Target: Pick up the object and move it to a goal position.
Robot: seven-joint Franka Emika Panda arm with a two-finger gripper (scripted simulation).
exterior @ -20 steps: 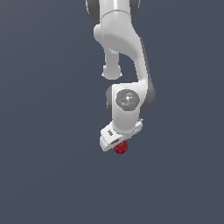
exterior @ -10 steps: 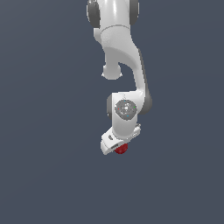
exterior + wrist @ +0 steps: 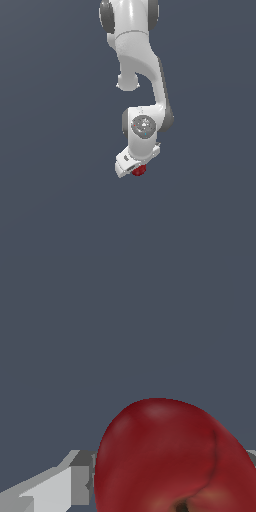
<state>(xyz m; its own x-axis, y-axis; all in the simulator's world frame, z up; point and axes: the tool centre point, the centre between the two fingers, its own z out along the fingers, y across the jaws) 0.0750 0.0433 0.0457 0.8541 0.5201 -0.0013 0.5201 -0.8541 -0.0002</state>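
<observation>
Object (image 3: 139,171), partly hiding the claw (image 3: 136,169) clamped on it, overflows the wrist view.

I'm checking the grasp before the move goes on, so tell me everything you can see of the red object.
The red object is small, roundish and dark red, far smaller than the white gripper that holds it at the arm's lower end. In the wrist view it looks smooth and glossy like a fruit, with a faint crease running down one side to a dark dimple at its edge. A pale grey finger lies against its side. The other finger is at its opposite side; only plain grey-blue background surrounds it, and no surface shows beneath.
</observation>
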